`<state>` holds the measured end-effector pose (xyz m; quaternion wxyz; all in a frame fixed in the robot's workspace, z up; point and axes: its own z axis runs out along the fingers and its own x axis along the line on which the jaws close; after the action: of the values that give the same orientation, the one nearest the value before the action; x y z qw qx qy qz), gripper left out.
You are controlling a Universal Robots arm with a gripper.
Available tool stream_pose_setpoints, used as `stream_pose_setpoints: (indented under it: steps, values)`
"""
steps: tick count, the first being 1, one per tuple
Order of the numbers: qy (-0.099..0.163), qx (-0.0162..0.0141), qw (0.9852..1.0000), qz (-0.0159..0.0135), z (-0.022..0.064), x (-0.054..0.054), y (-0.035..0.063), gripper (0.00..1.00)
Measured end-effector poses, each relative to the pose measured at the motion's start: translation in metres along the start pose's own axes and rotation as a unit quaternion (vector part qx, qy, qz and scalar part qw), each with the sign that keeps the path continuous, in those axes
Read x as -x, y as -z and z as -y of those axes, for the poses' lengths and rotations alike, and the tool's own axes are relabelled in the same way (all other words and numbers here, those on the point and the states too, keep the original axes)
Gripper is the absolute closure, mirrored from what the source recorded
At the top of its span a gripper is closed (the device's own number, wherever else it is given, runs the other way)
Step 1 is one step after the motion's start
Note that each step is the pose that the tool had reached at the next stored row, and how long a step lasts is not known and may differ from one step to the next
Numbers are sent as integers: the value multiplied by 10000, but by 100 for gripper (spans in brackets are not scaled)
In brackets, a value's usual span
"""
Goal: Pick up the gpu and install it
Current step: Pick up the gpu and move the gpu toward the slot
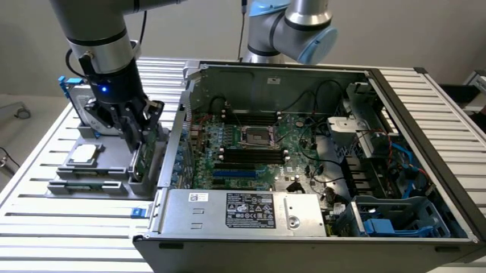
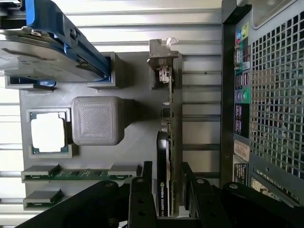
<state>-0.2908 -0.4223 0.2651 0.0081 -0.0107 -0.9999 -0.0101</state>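
1. The wrist view shows the pincer (image 2: 166, 170) partly open. One black finger stands on each side of the gpu (image 2: 175, 118), with a thin gap on either side, so nothing is clamped.
2. The gpu stands on edge between the fingers, in a slot of the grey holder (image 2: 137, 128).
3. The exterior view shows the pincer (image 1: 140, 133) low over the grey holder (image 1: 83, 187), just beside the open computer case (image 1: 304, 233), whose green motherboard (image 1: 251, 148) is in view.
4. The gpu is a thin green board with a glossy black cooler (image 2: 163, 156). Its bent silver bracket (image 2: 161, 59) is at the end farthest from the pincer.
5. To one side of the pincer the holder carries a ribbed, rounded grey block (image 2: 95, 121), a square pale processor (image 2: 47, 132) and a silver hard drive (image 2: 38, 52) in a blue frame.
6. On the other side of the pincer is the case's perforated metal wall.
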Motion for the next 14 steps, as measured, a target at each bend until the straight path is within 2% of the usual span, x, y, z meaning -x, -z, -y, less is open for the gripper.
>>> stream_pose_setpoints:
  steps: [2,7,14]
  values:
    - [0,-13,10000,18,1,0,-28,64]
    - [1,-16,10000,42,2,-2,-118,64]
    - [1,-14,9999,107,2,-1,-168,64]
